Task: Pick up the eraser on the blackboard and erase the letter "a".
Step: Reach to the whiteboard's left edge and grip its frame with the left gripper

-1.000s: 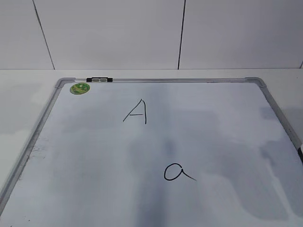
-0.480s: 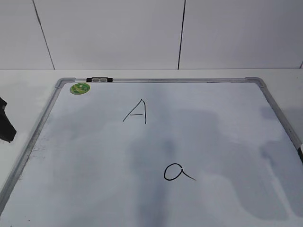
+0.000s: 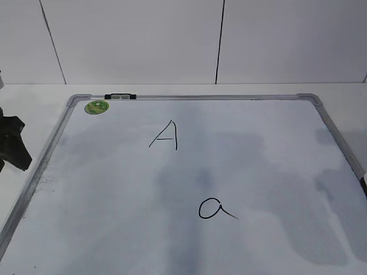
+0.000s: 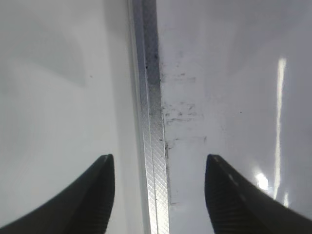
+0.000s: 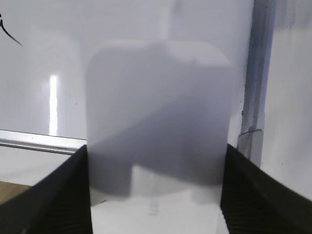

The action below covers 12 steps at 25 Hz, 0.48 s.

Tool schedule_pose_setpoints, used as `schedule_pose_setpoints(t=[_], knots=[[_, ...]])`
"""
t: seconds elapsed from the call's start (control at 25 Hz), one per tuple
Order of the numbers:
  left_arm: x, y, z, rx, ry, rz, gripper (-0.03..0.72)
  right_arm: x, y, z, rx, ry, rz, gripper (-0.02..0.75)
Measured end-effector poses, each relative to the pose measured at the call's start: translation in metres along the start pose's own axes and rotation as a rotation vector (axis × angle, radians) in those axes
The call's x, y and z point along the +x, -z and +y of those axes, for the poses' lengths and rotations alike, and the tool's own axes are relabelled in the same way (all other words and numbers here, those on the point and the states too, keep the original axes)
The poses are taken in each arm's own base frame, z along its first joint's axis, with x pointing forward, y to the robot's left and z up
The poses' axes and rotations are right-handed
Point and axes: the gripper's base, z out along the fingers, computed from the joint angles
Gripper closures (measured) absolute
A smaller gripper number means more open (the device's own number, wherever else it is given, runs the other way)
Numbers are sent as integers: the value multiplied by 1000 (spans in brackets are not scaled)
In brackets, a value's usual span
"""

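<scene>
The blackboard [image 3: 218,97] lies flat on the table, with the letter "a" [image 3: 213,209] in black at its lower middle. In the right wrist view the white eraser [image 5: 156,97] fills the gap of my right gripper [image 5: 156,151], whose dark fingers press against both its sides, above the board's corner; a stroke of the "a" [image 5: 9,31] shows at top left. The right gripper and the eraser just show at the exterior view's right edge. My left gripper [image 4: 158,161] is open and empty over the board's left frame [image 4: 151,122]; it shows at the exterior view's left edge [image 3: 14,143].
A capital "A" [image 3: 166,136] is written higher on the board. A green sticker [image 3: 97,106] and a black-and-silver clip [image 3: 120,96] sit at the far left corner. Marker smudges [image 4: 180,112] lie beside the left frame. A white wall stands behind the table.
My left gripper has come into the exterior view at the left edge and moved up and inward towards the board's frame. The board and letters are unchanged.
</scene>
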Motion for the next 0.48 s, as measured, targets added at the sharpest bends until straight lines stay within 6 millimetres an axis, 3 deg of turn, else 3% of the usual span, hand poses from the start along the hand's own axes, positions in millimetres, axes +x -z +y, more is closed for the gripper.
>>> schedule_pose_setpoints(t=[0.48], knots=[[-6,-30,-4,-5,-42,43,309,0,0,0,1,0,-5,164]])
